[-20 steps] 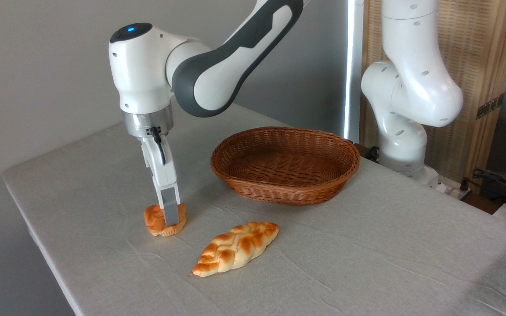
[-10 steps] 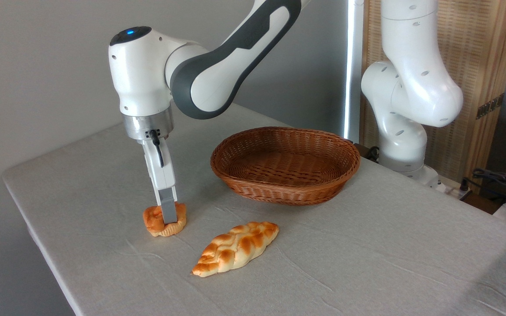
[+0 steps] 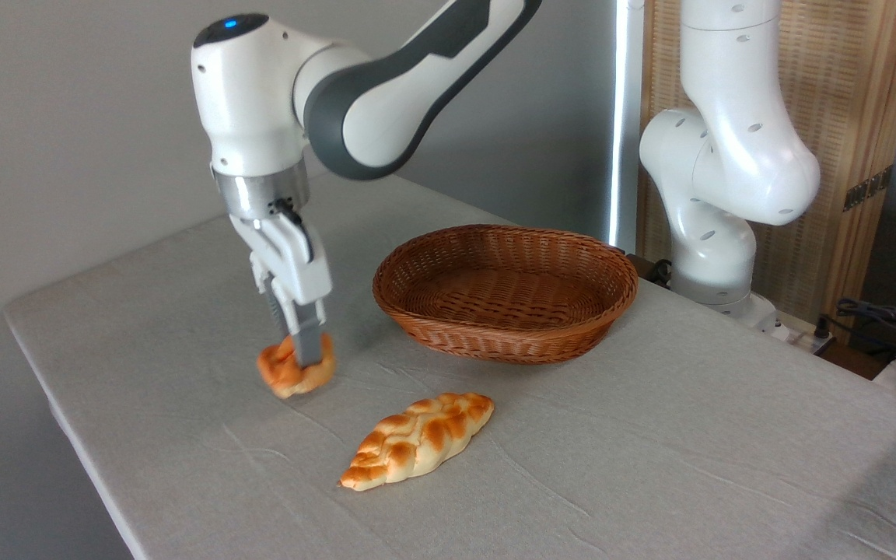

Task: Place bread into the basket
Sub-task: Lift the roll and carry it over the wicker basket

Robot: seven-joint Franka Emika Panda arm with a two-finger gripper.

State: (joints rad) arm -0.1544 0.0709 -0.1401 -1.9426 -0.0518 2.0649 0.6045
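At the left of the worktop (image 3: 145,327), the gripper (image 3: 302,364) hangs from the arm with its jaws clamped on the bun (image 3: 295,372). The bun looks to be just clear of the cloth, tilted a little, with a faint shadow below it; both grey fingers show, the far one with only its tip hidden behind the bread. The bun is small, orange-golden, with a lumpy top.

Nearer the front and a little to the right lies the loaf (image 3: 417,439), braided, golden and cream, flat on the worktop and apart from the gripper. It is untouched and is not the piece in hand.

Further right and farther back stands the basket (image 3: 505,333), oval, brown wicker, shallow, with nothing visible inside it. It sits near the bun but not touching, its near rim higher than the bun now hangs.

Behind the basket on the right rises the arm's white base (image 3: 716,233).

As for progress, I judge the grasp made and the lift barely begun. What is left: raise the bun above the rim, carry it rightward over the basket, lower it and let go. The hold seems off-centre, so the bun might swing or slip on the way.
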